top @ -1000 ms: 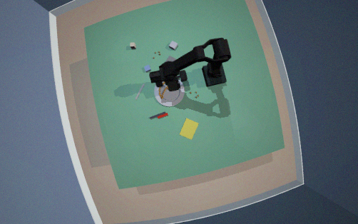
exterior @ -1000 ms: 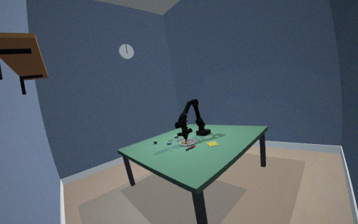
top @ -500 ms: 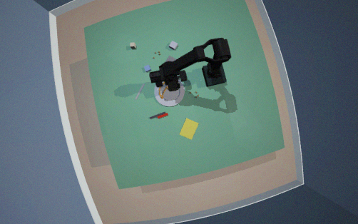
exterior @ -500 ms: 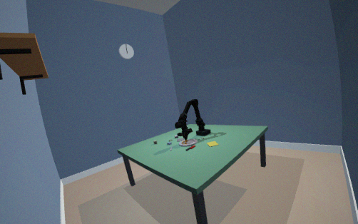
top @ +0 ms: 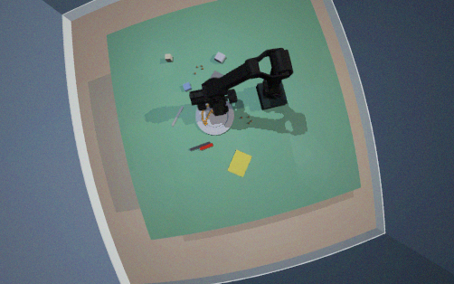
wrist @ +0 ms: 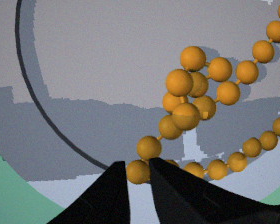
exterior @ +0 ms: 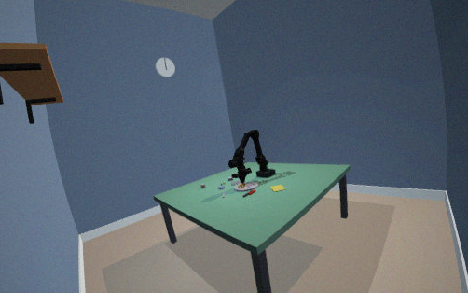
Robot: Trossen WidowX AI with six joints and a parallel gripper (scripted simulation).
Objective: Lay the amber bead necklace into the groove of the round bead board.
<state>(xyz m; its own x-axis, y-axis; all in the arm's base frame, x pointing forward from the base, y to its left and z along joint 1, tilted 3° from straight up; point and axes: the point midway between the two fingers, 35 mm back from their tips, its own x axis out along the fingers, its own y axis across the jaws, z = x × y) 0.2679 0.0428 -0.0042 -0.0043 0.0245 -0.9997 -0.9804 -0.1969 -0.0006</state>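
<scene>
The amber bead necklace (wrist: pixel 203 90) (top: pixel 206 115) hangs bunched over the round grey bead board (wrist: pixel 91 56) (top: pixel 221 128) (exterior: pixel 245 187). The board's dark groove (wrist: pixel 23 76) curves along its left rim in the wrist view. My gripper (wrist: pixel 137 169) (top: pixel 210 107) is shut on a bead at one end of the necklace, just above the board's near edge. Part of the strand trails off toward the upper right in the wrist view. The board sits on the green table (top: pixel 291 172), partly hidden under my arm.
A red and grey tool (top: pixel 202 146) lies in front of the board, a yellow pad (top: pixel 240 163) beyond it. A grey rod (top: pixel 177 116) lies left. Small cubes (top: pixel 168 57) (top: pixel 220 57) (top: pixel 186 86) and loose beads (top: pixel 199 68) lie at the back.
</scene>
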